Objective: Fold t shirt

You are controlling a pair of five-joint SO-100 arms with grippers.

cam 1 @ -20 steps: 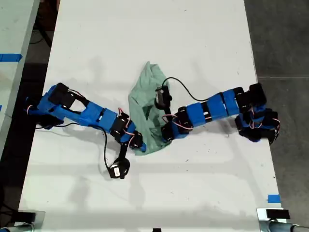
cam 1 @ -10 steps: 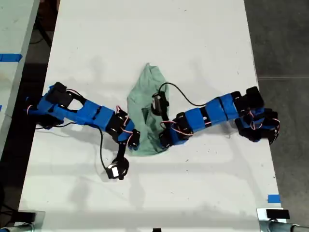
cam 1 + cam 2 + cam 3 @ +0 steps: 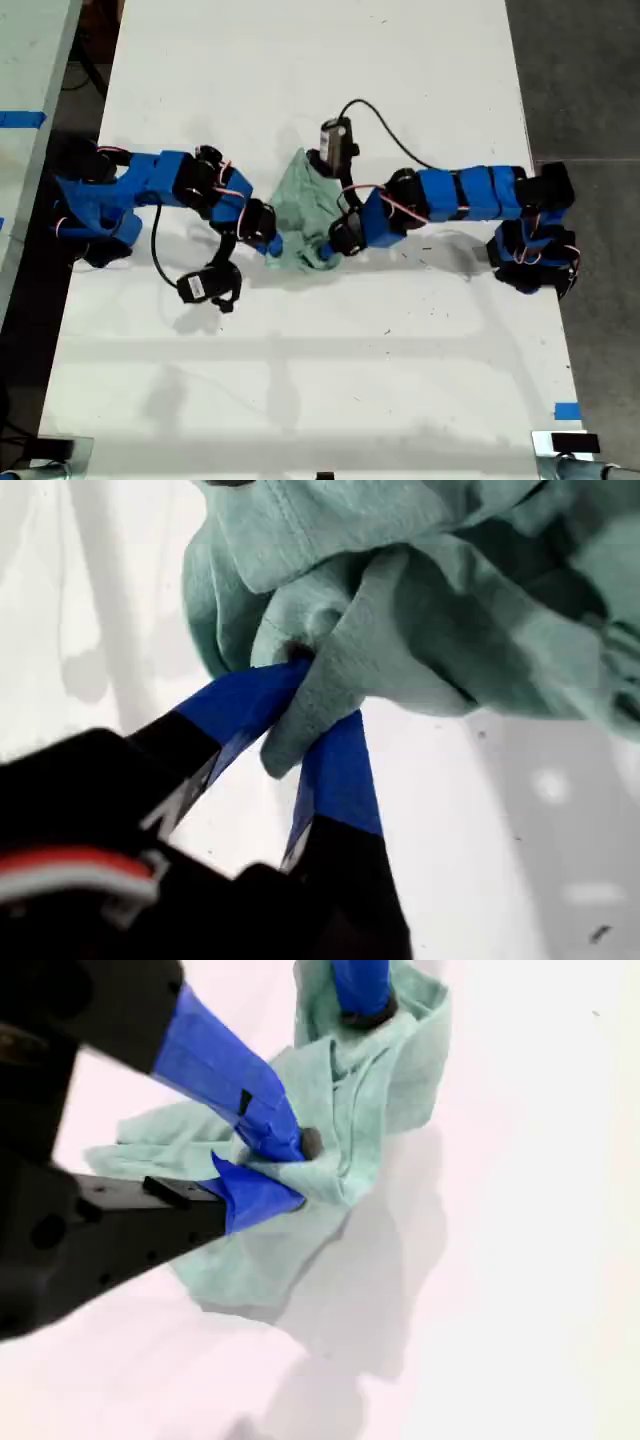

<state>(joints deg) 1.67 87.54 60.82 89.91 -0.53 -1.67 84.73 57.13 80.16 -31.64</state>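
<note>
Exterior view: the t shirt [image 3: 305,210] lies as a tight bunch about midway between the long edges of the tabletop [image 3: 300,400], somewhat nearer its edge at the exterior view's top. Half a second ago it was a longer strip reaching further toward the view's bottom. One arm [image 3: 170,180] reaches in from the exterior view's left and the other arm [image 3: 450,195] from its right. Both have swung toward the view's top, their tips meeting the cloth's lower corners closer together than before.

First wrist view: my first gripper [image 3: 320,700] is clenched on a thick fold of the t shirt [image 3: 450,610].

Second wrist view: my second gripper [image 3: 295,1170] pinches a gathered corner of the t shirt [image 3: 370,1100]. Across the cloth, the blue tip of my first gripper [image 3: 362,995] bites the far edge.
</note>
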